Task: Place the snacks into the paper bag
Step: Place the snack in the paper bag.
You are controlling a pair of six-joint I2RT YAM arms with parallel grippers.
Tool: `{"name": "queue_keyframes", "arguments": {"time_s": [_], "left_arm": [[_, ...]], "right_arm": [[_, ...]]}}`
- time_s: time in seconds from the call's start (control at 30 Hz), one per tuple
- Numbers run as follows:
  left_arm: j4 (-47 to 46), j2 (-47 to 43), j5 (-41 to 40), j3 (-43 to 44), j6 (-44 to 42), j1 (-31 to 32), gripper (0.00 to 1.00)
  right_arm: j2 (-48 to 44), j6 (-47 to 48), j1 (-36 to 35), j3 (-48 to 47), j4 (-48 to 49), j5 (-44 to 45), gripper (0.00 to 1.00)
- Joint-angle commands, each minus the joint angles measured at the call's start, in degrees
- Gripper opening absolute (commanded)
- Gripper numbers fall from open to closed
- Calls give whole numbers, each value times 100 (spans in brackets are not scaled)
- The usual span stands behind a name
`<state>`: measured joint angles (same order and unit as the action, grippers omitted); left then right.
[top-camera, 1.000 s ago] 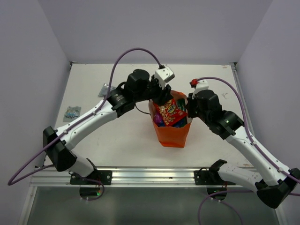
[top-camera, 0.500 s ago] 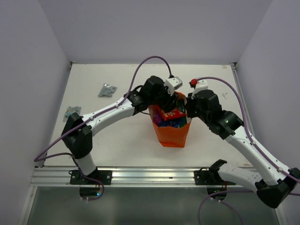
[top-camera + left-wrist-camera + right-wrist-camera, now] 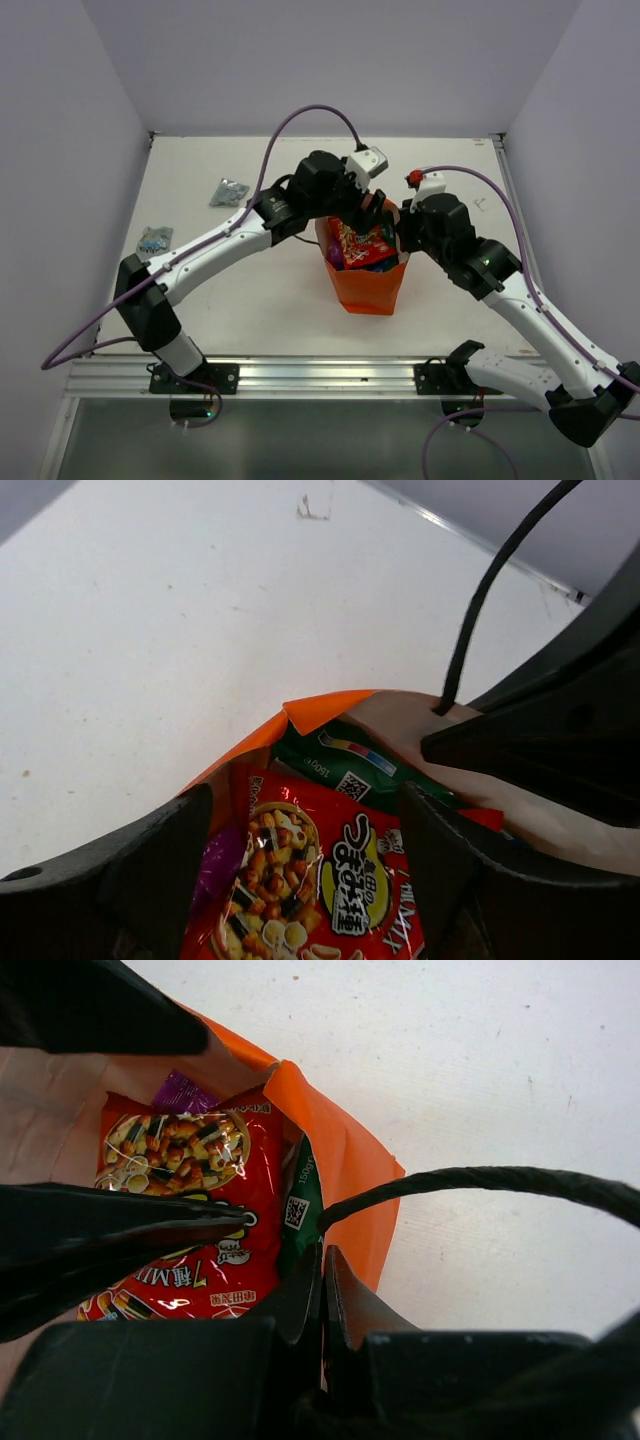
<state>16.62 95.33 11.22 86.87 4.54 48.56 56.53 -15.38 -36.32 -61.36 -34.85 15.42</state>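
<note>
While lilac walls [image 3: 60, 150] ring white table [image 3: 250, 300] | left tool [image 3: 305, 802] agape, empty | right tool [image 3: 322, 1260] seemingly pinching paper bag [image 3: 368, 285]

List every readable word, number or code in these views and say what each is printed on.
"MIX": red packet in the paper bag; its Japanese characters I cannot read surely.
"150g": green packet, beside a QR code.
Too small to read: grey packet and pale packet on the table.
</note>
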Motion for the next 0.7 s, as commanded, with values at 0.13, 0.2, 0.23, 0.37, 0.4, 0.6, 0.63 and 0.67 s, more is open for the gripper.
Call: {"name": "queue_keyframes", "arguments": {"time_s": [0.13, 0.2, 0.23, 0.37, 0.4, 0.6, 0.63, 0.67], "left_arm": [[770, -884, -664, 463, 854, 136, 78], [982, -858, -788, 445, 1057, 181, 76], [1105, -815, -893, 401, 1084, 189, 75], [1247, -542, -771, 173, 1181, 216, 65], [1282, -437, -727, 181, 1216, 216, 60], [1291, 90, -569, 181, 1278, 330, 56], [1178, 222, -456, 181, 1287, 330, 55], [1116, 284, -402, 172, 1295, 347, 54]], "right_arm": [[-152, 8, -7, -51, 444, -74, 0], [-143, 8, -7, -51, 435, -74, 0], [-151, 8, -7, -51, 427, -66, 0], [-134, 8, -7, -60, 400, -65, 0], [-125, 8, -16, -69, 391, -74, 0], [-169, 26, -7, -78, 383, -74, 0], [-169, 17, -7, -69, 374, -74, 0], [-169, 17, -7, -69, 382, -83, 0]]}}
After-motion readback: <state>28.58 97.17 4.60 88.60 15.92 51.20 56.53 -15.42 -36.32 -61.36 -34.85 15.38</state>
